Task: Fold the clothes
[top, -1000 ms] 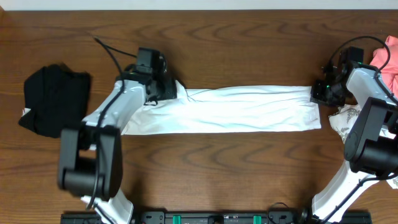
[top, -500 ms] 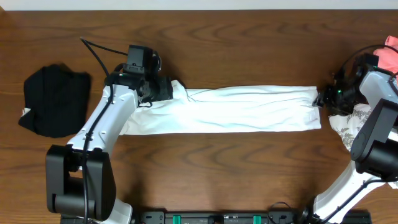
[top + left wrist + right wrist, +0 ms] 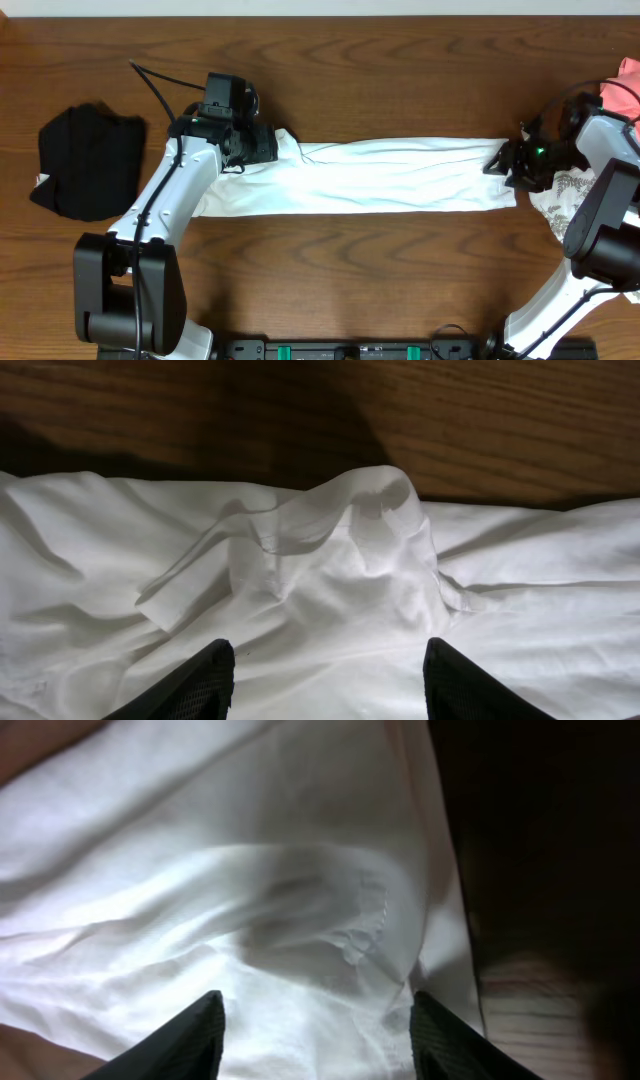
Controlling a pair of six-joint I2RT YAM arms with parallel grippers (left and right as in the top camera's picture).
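Starting close in at the left gripper (image 3: 330,672): hanging with both dark fingers (image 3: 195,680) spread wide, clamping nothing. Hovering right over the rumpled end of the white T-shirt (image 3: 330,575), with creased cloth lying between the tips and a raised hem fold puffing up just beyond them. Giving way to bare wooden table (image 3: 450,420) farther past that fold.

Switching to the right gripper (image 3: 318,1020): again showing both fingers (image 3: 190,1040) set wide, pinching nothing, hanging just above the same shirt's other end. Finding white cloth between the tips and spreading out ahead of them, with a stitched edge running just beyond one tip and dark table past it.

Pulling back overhead: catching the shirt stretching as one long flat band from one pair of fingers to the other. Spotting a black garment (image 3: 88,160) bunched well behind the left fingers, apart from the shirt. Spotting a patterned white garment (image 3: 555,195) just behind the right fingers, and a pink garment (image 3: 625,80) farther off at the table's edge.
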